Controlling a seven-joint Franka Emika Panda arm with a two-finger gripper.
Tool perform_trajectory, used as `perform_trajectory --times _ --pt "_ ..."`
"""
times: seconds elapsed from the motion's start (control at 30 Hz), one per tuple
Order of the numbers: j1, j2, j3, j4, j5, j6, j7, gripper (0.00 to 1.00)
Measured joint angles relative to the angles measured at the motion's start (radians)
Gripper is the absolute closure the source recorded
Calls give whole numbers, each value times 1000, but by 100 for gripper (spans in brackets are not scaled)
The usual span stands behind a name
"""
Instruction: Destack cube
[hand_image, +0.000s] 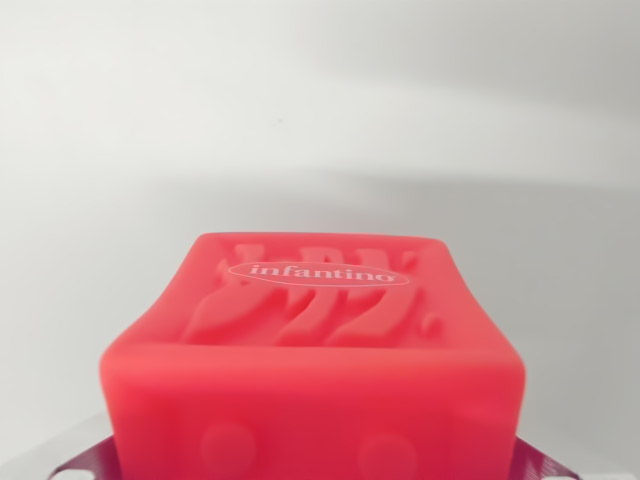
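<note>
You have the red Infantino cube (312, 370) filling the wrist view's lower half, held by the claw; its purple fingers show at the bottom corners, closed on the cube.

Single wrist view only, no second view to overlap. Camera sits very near a red cube (315, 350), looking down and forward across its top face. Cube fills lower half of frame, near edge cut off at bottom. Upper half shows plain white table (320, 110), blurred. Purple bits at both bottom corners are the claw's fingers.
</note>
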Motion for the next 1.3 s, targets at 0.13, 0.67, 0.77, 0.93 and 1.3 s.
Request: perform_trajectory --times 0.13,0.67,0.77,0.93,1.3 --pt "-11 11 0 12 0 0 -22 100" --pt "-25 106 2 44 0 59 -46 100" --pt "-25 118 2 48 0 70 -46 100" --pt "-25 144 2 57 0 87 -46 100" --pt "-25 168 2 65 0 103 -46 0"
